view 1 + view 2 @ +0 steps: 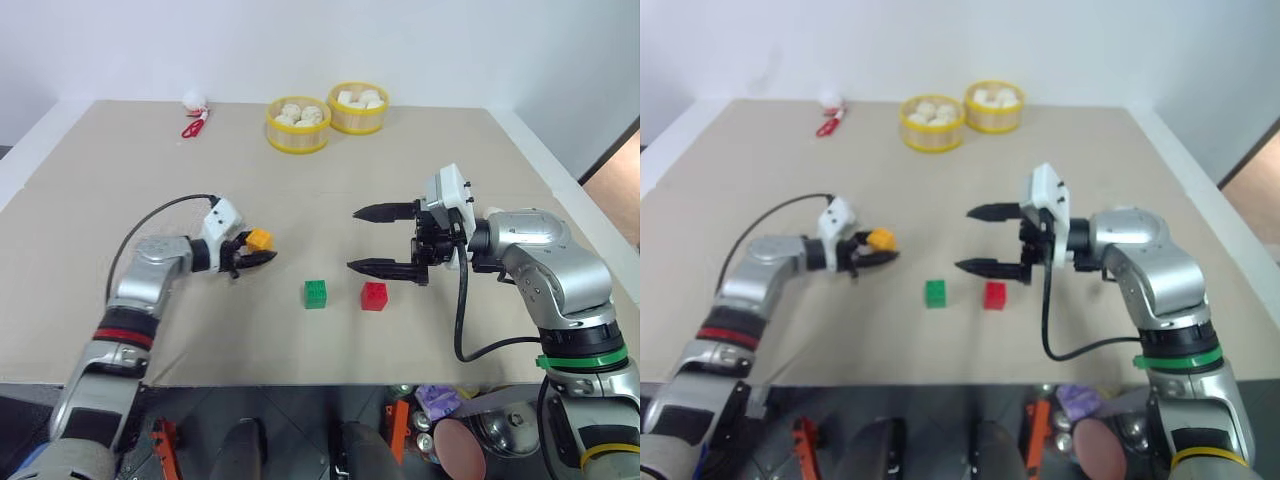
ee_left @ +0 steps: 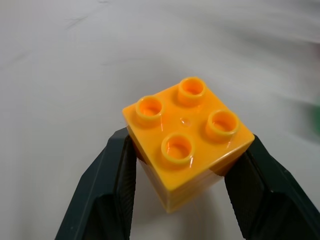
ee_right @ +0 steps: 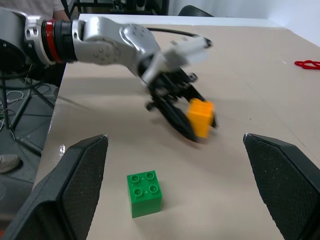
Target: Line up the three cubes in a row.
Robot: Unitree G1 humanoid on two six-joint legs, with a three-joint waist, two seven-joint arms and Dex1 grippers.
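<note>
Both eye views look down over the table [image 1: 330, 170]; wrist views sit close, sharing the yellow-orange cube [image 2: 187, 140].

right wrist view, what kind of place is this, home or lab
Most likely a robotics lab or test room, not a home: a plain beige table bearing toy props such as a green studded plastic cube, and cables on the floor beside it.

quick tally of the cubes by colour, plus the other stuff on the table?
Yellow-orange cube: 1, held in the left gripper
Green cube: 1
Red cube: 1
Yellow baskets of pale round items: 2
White-and-red toy: 1
Total: 6 things, 3 of them cubes
</note>
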